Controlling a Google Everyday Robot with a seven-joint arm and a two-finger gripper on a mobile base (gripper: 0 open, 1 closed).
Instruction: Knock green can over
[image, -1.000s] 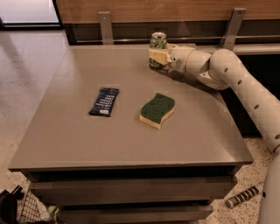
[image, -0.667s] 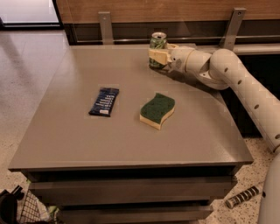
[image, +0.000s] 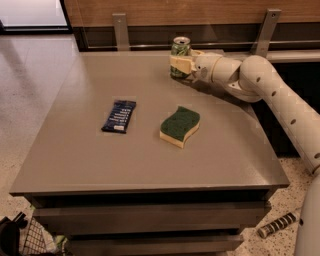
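The green can (image: 180, 47) stands upright at the far edge of the grey table (image: 100, 165), right of centre. It is pale green with dark lettering and a silver top. My gripper (image: 180, 65) is at the can's middle on the right side. Its cream end covers the middle part of the can and touches it or nearly does. The white arm (image: 260, 85) reaches in from the right, low over the table.
A green-topped yellow sponge (image: 180, 126) lies mid-table. A dark blue snack bar (image: 119, 116) lies to its left. A wooden wall with metal brackets (image: 120, 27) runs just behind the can. A wire basket (image: 30, 240) sits on the floor at the front left.
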